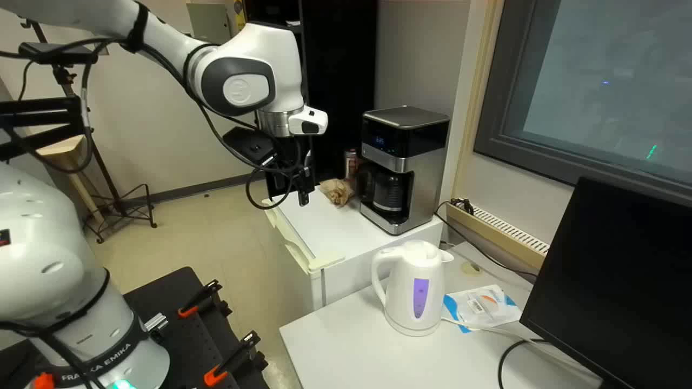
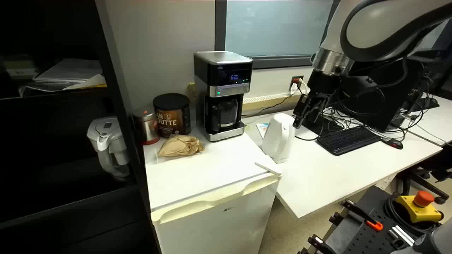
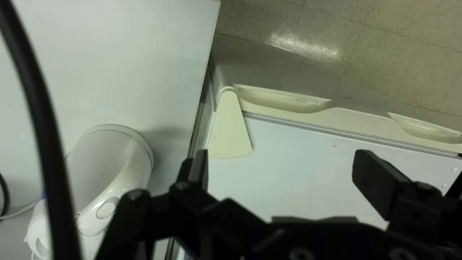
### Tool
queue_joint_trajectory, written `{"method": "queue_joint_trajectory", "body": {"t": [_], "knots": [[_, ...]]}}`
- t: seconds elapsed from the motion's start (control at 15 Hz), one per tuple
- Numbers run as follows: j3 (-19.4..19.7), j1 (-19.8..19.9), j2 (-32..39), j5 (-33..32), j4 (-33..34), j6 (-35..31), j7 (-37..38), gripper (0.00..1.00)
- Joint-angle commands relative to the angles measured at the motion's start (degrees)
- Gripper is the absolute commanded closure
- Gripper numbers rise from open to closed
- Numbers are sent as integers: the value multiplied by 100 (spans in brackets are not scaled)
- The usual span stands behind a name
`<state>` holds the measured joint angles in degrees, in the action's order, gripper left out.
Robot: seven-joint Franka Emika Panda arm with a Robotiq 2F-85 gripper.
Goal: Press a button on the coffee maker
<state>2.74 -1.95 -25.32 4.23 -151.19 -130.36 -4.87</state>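
Note:
The coffee maker (image 1: 424,143) is a boxy black machine with a silver band, a lit blue display and a glass carafe in its lower front. It stands at the back of a white mini fridge top and also shows in an exterior view (image 2: 223,76). A small green light (image 2: 218,93) glows on its silver band. It is out of the wrist view. My gripper (image 1: 304,197) is open and empty, pointing down, high and apart from the coffee maker. It also shows in an exterior view (image 2: 299,120). In the wrist view my gripper (image 3: 281,166) hangs over the fridge top.
A white kettle (image 1: 416,292) stands on the desk (image 1: 346,346) beside the fridge (image 2: 212,173). A paper bag (image 2: 181,145), a dark canister (image 2: 173,114) and a metal cup (image 2: 146,127) are beside the coffee maker. A monitor (image 1: 616,281) and keyboard (image 2: 348,139) are on the desk.

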Motion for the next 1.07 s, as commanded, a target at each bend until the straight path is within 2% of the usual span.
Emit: {"method": "queue_joint_trajectory", "body": {"t": [0.0, 0.67, 0.8, 1.0], "knots": [[-28, 30, 0, 14, 8, 14, -11, 0], [-79, 26, -91, -89, -46, -149, -53, 0], [-228, 95, -174, -358, -118, -481, 96, 0], [-586, 307, -238, -1139, -221, -1239, 497, 0]]}}
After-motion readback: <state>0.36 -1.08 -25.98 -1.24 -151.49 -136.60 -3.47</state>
